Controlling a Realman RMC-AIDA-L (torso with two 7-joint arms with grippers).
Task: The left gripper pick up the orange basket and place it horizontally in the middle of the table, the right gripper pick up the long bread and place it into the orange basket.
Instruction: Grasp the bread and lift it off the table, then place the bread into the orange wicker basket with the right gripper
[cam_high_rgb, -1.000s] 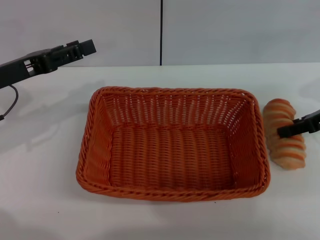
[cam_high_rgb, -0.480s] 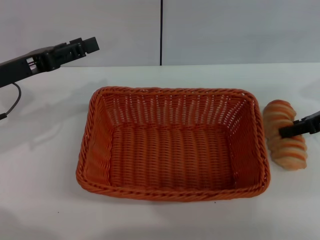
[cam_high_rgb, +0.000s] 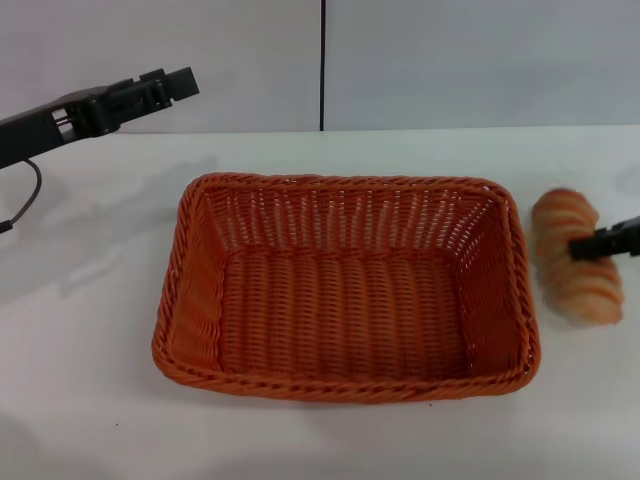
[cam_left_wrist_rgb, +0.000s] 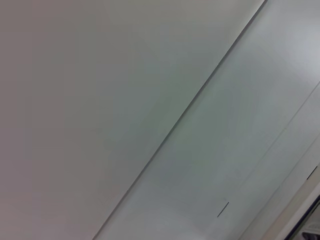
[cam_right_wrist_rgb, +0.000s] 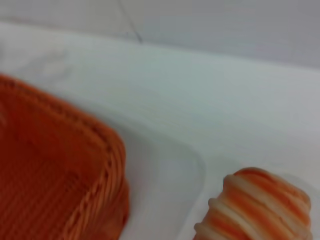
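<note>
The orange basket (cam_high_rgb: 345, 290) lies lengthwise across the middle of the white table (cam_high_rgb: 90, 300), empty; one of its corners shows in the right wrist view (cam_right_wrist_rgb: 55, 170). Just past the basket's right end is the long bread (cam_high_rgb: 578, 255), also seen as a striped end (cam_right_wrist_rgb: 260, 210). My right gripper (cam_high_rgb: 598, 243) reaches in from the right edge and is shut across the loaf's middle. High at the back left, my left gripper (cam_high_rgb: 168, 84) hangs open, holding nothing, well away from the basket. The left wrist view shows only plain surfaces.
A grey wall with a dark vertical seam (cam_high_rgb: 322, 65) stands behind the table. A thin black cable (cam_high_rgb: 28, 195) hangs under the left arm. Bare tabletop lies in front of and left of the basket.
The bread has shifted slightly right and toward the back together with the right gripper. The left gripper has risen a little. The basket has stayed still.
</note>
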